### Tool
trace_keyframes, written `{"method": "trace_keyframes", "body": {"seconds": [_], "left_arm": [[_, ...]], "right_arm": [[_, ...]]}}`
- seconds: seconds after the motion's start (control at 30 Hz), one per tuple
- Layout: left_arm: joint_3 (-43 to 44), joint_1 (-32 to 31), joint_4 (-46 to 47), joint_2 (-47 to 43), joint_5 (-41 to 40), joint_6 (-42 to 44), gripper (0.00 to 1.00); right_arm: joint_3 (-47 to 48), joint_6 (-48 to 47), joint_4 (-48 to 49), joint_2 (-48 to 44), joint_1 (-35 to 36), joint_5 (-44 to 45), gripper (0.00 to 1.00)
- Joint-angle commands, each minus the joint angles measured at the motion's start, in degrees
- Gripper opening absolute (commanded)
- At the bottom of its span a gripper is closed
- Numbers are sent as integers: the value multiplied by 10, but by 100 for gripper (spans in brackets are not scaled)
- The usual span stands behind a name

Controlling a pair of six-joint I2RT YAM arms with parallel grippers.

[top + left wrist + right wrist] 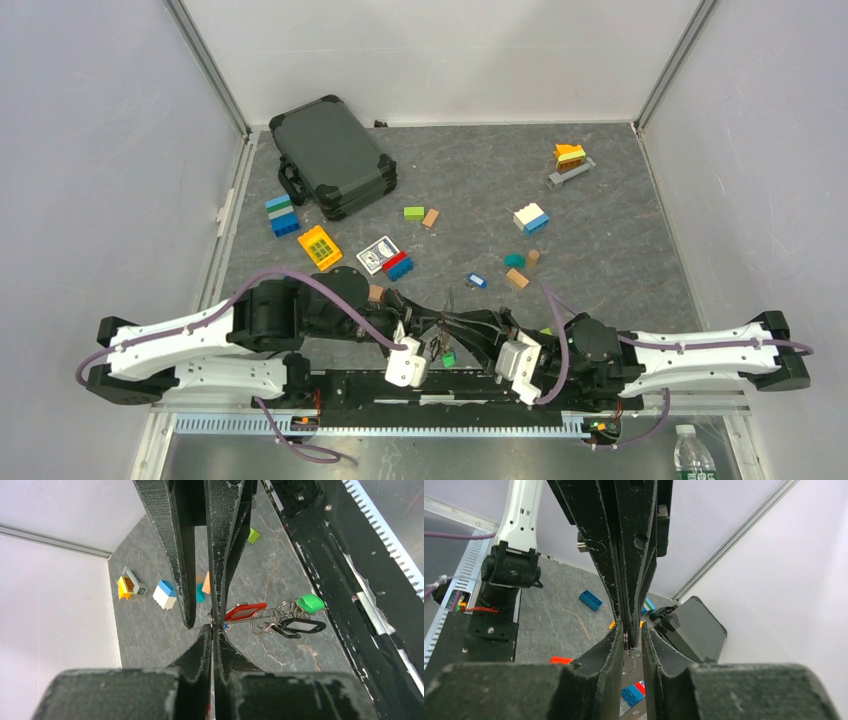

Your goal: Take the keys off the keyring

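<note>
Seen from the top external camera, both arms reach in to meet at about 6 o'clock on the grey bench (610,240). The left pincer (437,333) and the right pincer (455,328) are tip to tip, and the keys (441,350) hang in a small clump just under them. A thin sliver of the keyring (447,302) pokes out toward 12 o'clock. One blue-headed key (476,280) lies by itself on the bench, just past the pincers at about 1 o'clock from them. A dark case (333,155) sits at 11 o'clock, a card box (377,253) lies nearer the middle, and coloured blocks (530,218) are scattered about. In the left wrist view the left pincer's own fingers rise from 6 o'clock and press together on the wire loop. The red key (245,611), green key (310,603) and black key (302,626) are bunched on small rings toward 3 o'clock of the pinch, above the bench. The right pincer's fingers come down from 12 o'clock with a slim gap between them. In the right wrist view that pincer's fingers rise from 6 o'clock with a narrow slot between them. The left pincer's joined tips and a bit of ring sit in this slot. I cannot tell whether the right pads actually bear on the metal.
</note>
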Motion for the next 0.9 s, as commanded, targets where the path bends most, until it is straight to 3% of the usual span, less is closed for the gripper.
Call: {"method": "trace_keyframes", "body": {"seconds": [0.0,0.17,0.6,0.73,0.87], "left_arm": [[32,-3,-13,5,-10,-4,2],[43,-3,-31,9,-21,-2,2],[47,-3,-38,9,-22,1,2],[47,-3,-38,12,-17,0,2],[48,-3,-38,14,-14,1,2]], "right_arm": [[43,4,-33,12,1,17,24],[63,10,-84,20,1,34,25],[71,16,-109,24,1,49,23],[74,17,-102,30,1,45,15],[79,17,-102,38,1,45,1]]}}
